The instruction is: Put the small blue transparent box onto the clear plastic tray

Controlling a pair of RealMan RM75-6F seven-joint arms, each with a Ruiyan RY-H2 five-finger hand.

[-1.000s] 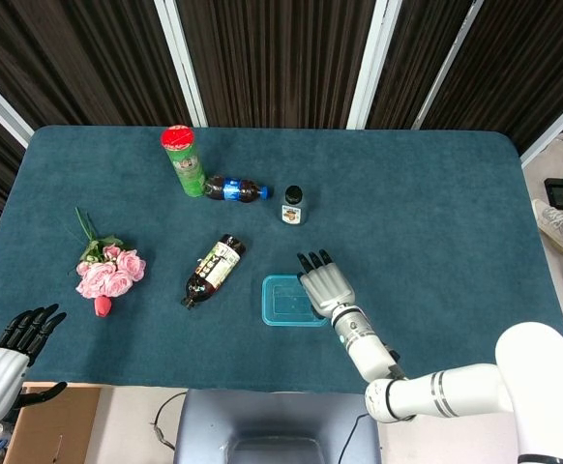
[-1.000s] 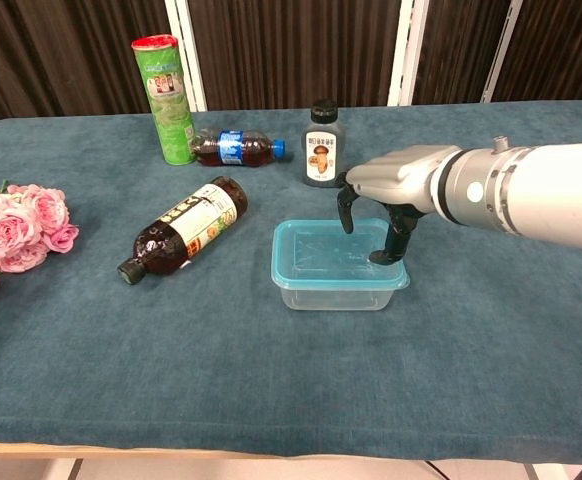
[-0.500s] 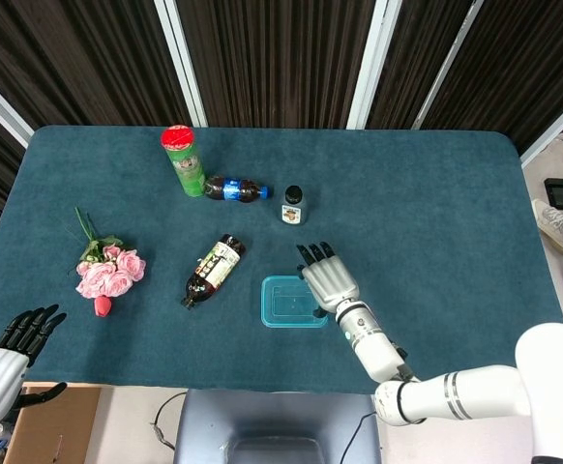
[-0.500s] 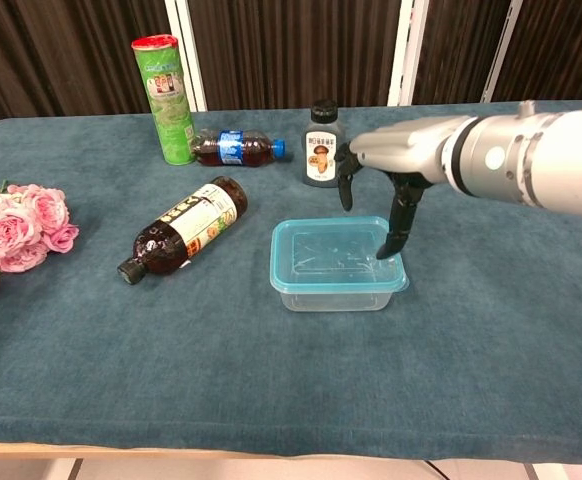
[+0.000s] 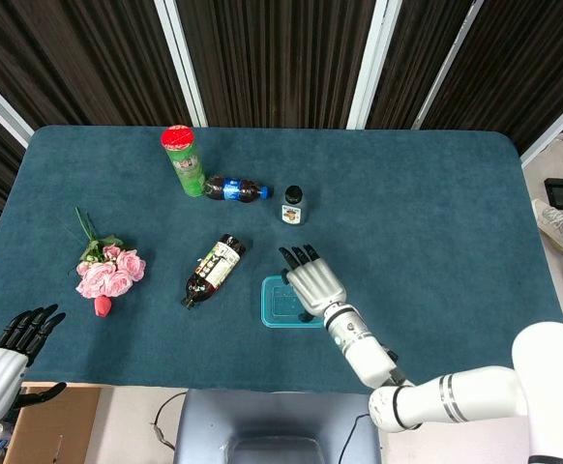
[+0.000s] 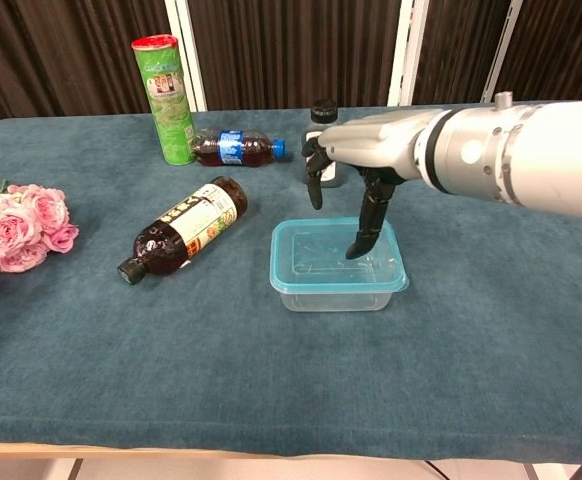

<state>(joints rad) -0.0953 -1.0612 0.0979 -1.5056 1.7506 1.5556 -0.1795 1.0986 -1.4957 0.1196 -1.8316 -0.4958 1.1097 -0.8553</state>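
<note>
Box point(image 6: 337, 270) directly beneath right hand point(image 6: 356, 165); fingers spread, holding nothing.

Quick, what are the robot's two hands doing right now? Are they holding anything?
Left hand: open, holding nothing, off the table's near left corner.
Right hand: open, fingers spread above the small blue transparent box, holding nothing.

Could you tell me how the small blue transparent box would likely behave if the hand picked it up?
The blue transparent box looks empty and thin-walled, so probably light and flexing under a squeeze. Its low, wide shape should resist tipping, though it might slide on the table when nudged.
</note>
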